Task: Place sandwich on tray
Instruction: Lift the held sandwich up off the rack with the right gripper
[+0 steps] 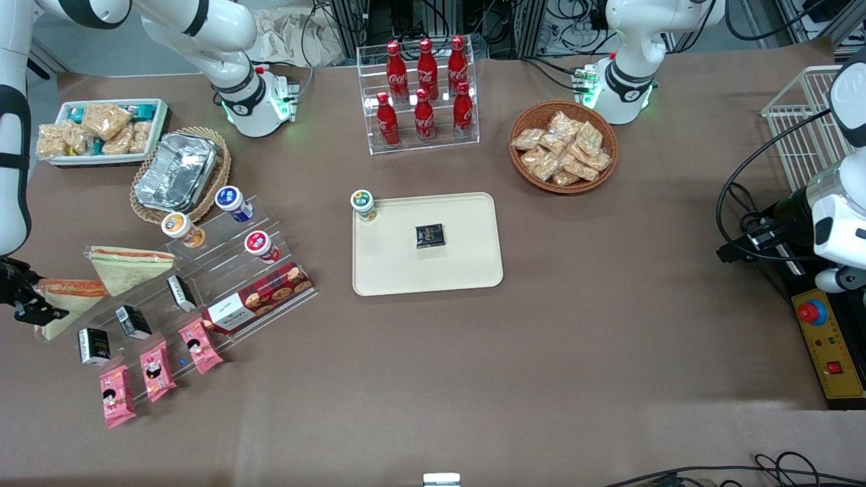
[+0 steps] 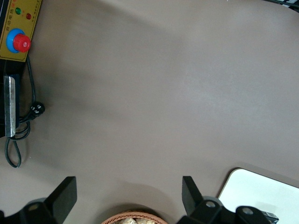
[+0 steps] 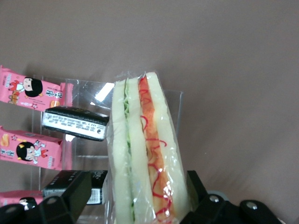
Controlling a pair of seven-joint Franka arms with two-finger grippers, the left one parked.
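The sandwich point(image 1: 73, 292), a clear-wrapped wedge with an orange-red filling, lies on the clear acrylic stand point(image 1: 223, 270) at the working arm's end of the table. My right gripper point(image 1: 39, 299) is at its outer end. In the right wrist view the sandwich point(image 3: 142, 154) stands between the open fingers of the gripper point(image 3: 138, 196). One finger point(image 3: 196, 189) touches the wrap and the other finger point(image 3: 72, 191) stands a little apart from it. The cream tray point(image 1: 467, 270) lies mid-table, well away toward the parked arm; its corner shows in the left wrist view point(image 2: 261, 191).
A similar wedge point(image 1: 132, 266) lies beside the sandwich. Black packets point(image 3: 74, 123), pink snack packs point(image 1: 154, 368), a biscuit box point(image 1: 260, 297) and cups point(image 1: 260, 245) fill the stand. A black packet point(image 1: 429, 235) and a cup point(image 1: 364, 205) sit on the tray. A foil container point(image 1: 177, 170) stands farther back.
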